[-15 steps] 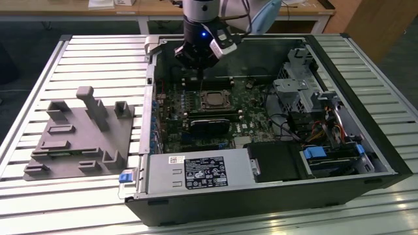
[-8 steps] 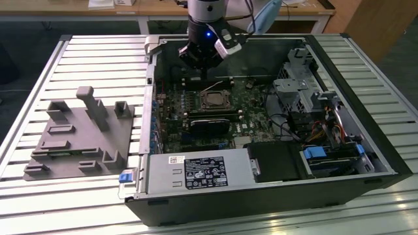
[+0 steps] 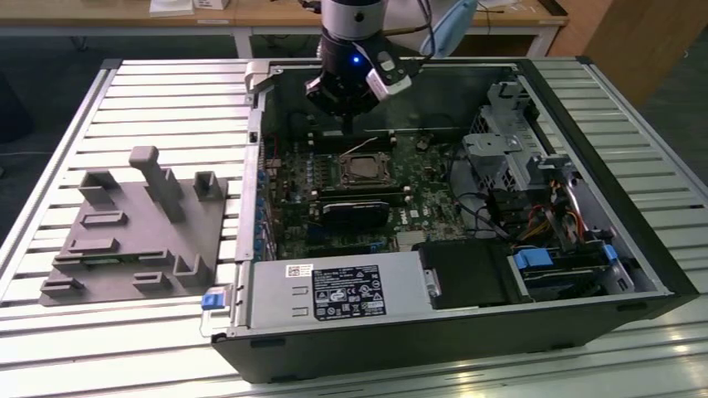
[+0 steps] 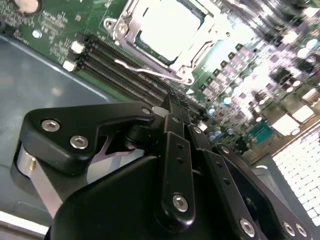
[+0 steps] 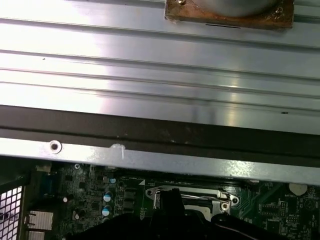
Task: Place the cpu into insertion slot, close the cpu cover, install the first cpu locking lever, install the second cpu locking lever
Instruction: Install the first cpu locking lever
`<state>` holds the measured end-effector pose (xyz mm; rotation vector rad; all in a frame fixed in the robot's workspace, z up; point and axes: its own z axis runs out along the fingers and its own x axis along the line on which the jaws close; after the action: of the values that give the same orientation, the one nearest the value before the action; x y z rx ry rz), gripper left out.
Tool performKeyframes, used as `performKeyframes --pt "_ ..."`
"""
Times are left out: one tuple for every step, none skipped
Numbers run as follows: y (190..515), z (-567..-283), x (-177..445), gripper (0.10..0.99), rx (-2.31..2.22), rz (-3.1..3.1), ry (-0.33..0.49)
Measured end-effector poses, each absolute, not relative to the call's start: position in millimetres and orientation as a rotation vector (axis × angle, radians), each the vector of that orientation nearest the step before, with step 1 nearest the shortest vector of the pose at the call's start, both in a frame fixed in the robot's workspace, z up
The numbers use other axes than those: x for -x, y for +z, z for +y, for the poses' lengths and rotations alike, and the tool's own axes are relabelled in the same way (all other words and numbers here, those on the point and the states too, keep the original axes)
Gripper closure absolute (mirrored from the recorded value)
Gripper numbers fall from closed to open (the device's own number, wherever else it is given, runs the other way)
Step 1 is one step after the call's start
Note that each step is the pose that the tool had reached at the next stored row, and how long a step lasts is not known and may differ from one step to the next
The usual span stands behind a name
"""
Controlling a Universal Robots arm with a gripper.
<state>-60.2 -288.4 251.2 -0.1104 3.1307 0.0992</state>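
Lying flat in its socket mid-board: the cpu [image 4: 167, 27], pale smooth metal, framed by the cpu cover [image 4: 192, 60], thin shiny stamped steel, apparently down. Could skid off the springy round wire lever [image 4: 145, 70] alongside and gouge the green board [image 4: 240, 80], given hard black fingers on slick steel. Hovering just above that lever, tool [image 4: 169, 100] pinched closed, gripping nothing. Beyond, dark sheet-metal case [image 3: 443, 352] on ribbed aluminium table [image 3: 166, 91].
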Motion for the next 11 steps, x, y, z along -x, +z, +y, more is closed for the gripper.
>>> performKeyframes --pt "250.7 -288.4 60.2 0.980 0.110 3.130 0.100" --pt "250.3 -288.4 60.2 0.980 0.110 3.130 0.100" --pt "249.8 -288.5 60.0 0.980 0.110 3.130 0.100" --pt "249.1 -288.5 59.7 0.980 0.111 3.129 0.100" --pt "248.3 -288.5 59.2 0.980 0.111 3.129 0.100" --pt "247.4 -288.5 58.2 0.980 0.110 3.129 0.100" --pt "246.5 -288.5 57.2 0.980 0.110 3.129 0.100" --pt "245.6 -288.5 56.1 0.980 0.110 3.129 0.102" --pt "245.3 -288.5 55.0 0.980 0.110 3.129 0.110" --pt "244.9 -288.5 53.9 0.980 0.110 3.128 0.121" --pt "244.1 -288.4 53.0 0.980 0.110 3.128 0.126"
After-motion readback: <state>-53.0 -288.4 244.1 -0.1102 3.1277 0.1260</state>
